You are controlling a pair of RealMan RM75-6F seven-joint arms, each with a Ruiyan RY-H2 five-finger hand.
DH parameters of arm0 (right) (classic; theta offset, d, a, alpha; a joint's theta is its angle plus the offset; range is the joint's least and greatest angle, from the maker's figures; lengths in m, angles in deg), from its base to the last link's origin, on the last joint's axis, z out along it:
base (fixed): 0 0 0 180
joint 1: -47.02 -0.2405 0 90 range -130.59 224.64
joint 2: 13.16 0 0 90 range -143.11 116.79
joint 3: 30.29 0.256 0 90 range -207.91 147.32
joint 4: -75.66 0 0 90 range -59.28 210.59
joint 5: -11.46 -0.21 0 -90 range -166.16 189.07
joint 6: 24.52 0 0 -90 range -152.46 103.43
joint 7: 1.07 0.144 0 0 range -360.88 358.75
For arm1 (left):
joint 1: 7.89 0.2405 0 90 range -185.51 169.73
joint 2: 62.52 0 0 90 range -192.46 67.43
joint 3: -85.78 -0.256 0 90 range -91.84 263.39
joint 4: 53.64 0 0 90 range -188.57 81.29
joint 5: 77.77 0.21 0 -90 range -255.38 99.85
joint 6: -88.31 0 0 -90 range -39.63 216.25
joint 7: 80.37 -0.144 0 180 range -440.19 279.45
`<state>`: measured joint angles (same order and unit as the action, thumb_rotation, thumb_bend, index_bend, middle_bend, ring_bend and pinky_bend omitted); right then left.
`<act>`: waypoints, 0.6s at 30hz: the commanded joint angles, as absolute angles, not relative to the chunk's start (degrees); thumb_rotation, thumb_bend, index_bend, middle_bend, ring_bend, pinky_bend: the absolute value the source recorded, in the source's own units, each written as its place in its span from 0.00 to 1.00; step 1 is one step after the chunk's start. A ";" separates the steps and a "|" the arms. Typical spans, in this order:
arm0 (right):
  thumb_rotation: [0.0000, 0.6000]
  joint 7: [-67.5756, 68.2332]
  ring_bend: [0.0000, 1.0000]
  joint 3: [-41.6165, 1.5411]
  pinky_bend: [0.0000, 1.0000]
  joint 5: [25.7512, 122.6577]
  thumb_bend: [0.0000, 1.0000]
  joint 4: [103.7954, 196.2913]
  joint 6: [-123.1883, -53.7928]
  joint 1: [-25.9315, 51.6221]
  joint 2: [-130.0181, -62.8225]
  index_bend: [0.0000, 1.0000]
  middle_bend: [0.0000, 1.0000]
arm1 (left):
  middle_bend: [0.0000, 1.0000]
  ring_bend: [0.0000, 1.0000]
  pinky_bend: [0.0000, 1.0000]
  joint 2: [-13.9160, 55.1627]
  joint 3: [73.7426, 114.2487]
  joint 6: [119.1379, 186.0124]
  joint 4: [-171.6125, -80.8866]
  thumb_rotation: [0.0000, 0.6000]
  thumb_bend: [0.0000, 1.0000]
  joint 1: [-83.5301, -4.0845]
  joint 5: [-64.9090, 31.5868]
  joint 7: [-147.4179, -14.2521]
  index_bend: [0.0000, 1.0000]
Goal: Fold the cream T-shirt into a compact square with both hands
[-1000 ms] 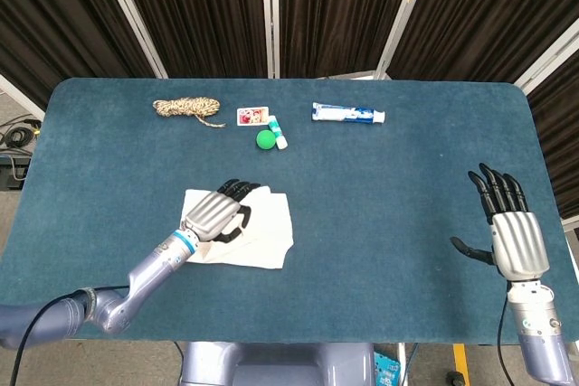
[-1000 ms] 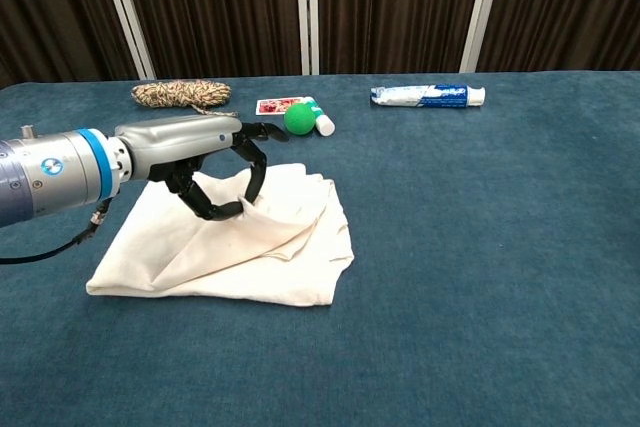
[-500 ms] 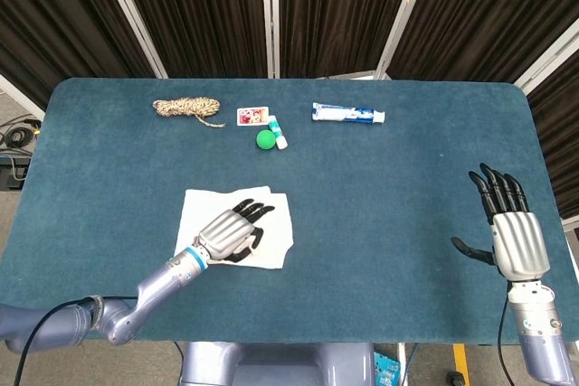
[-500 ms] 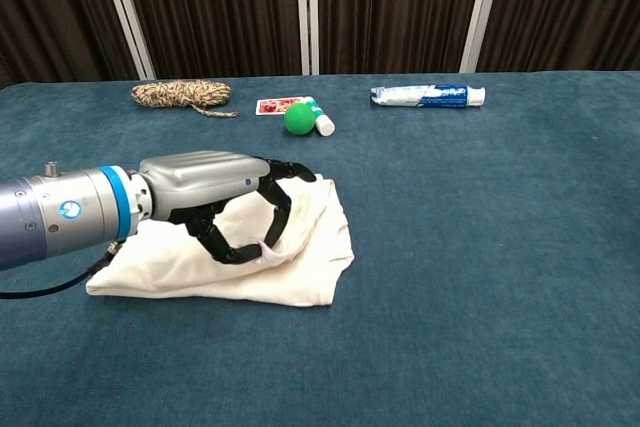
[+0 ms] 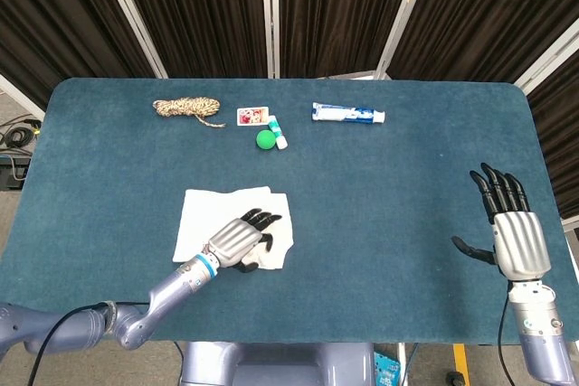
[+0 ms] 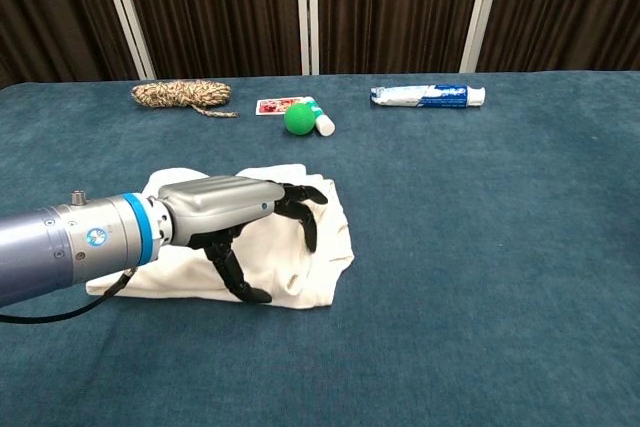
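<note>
The cream T-shirt point(image 5: 204, 214) lies folded into a rough rectangle on the blue table, left of centre. The chest view shows its right edge point(image 6: 330, 252) with soft layered folds. My left hand point(image 5: 242, 240) is over the shirt's near right part, fingers apart and curved, thumb pointing down toward the cloth point(image 6: 235, 212). It grips nothing that I can see. Whether the fingertips touch the cloth is unclear. My right hand point(image 5: 514, 232) is far off near the table's right edge, fingers spread and empty; it is outside the chest view.
Along the far side lie a coil of rope point(image 5: 185, 108), a small card point(image 5: 251, 116), a green ball point(image 5: 265, 139) beside a small white tube point(image 5: 281, 138), and a toothpaste tube point(image 5: 348, 114). Bare blue tabletop point(image 5: 389, 214) lies between the shirt and my right hand.
My left hand has slid across the shirt toward its near right edge and its curled fingers have spread. The raised fold now lies flatter. The right hand has not moved.
</note>
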<state>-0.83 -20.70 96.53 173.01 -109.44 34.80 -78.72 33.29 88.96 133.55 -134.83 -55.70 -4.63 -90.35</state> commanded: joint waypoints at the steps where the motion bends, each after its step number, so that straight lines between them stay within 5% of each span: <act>1: 1.00 -0.82 0.00 -20.72 0.00 96.56 0.00 173.04 -109.42 34.80 -78.69 0.00 0.00 | 0.00 0.00 0.00 33.23 89.17 133.83 -135.13 1.00 0.00 -55.42 -4.71 -89.65 0.00; 18: 1.00 -1.13 0.00 -20.80 0.00 96.62 0.00 173.48 -109.44 34.89 -78.45 0.00 0.00 | 0.00 0.00 0.00 26.31 93.03 143.58 -137.02 1.00 0.00 -52.23 1.37 -79.79 0.00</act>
